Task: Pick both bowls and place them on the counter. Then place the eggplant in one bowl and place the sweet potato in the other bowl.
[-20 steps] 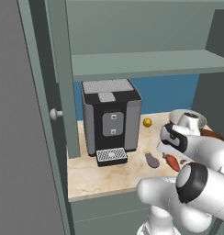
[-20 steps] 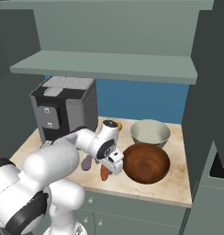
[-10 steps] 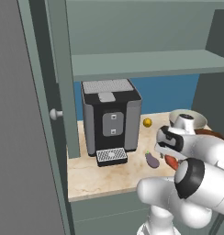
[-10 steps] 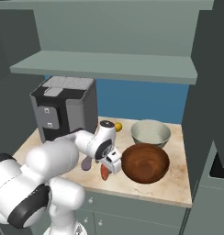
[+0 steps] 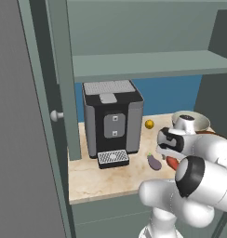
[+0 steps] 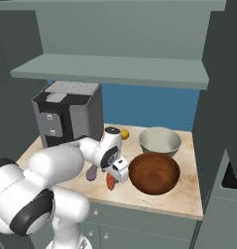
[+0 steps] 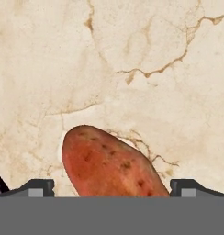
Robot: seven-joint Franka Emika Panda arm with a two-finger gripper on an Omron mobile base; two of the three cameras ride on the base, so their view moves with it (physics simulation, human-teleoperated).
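Note:
The orange-red sweet potato (image 7: 109,167) lies on the beige marble counter (image 7: 132,69), directly under my gripper (image 7: 112,189). The jaws are open, one dark finger tip on each side of it, neither touching it. From the right base view, the gripper (image 6: 117,171) hangs just above the sweet potato (image 6: 110,182), and the purple eggplant (image 6: 92,172) lies to its left. The dark wooden bowl (image 6: 154,172) stands on the counter right of the gripper, the grey-beige bowl (image 6: 160,141) behind it. Both bowls are empty. In the left base view the eggplant (image 5: 154,162) lies beside my hand.
A black and grey coffee machine (image 6: 67,116) stands at the counter's back left. A small yellow ball (image 6: 124,134) lies near the blue back wall. A grey-green shelf (image 6: 110,68) runs overhead. An open cabinet door (image 5: 31,139) stands at the left.
The hand has edged a little lower and closer over the sweet potato. The jaws have stayed open. Bowls and vegetables have not moved.

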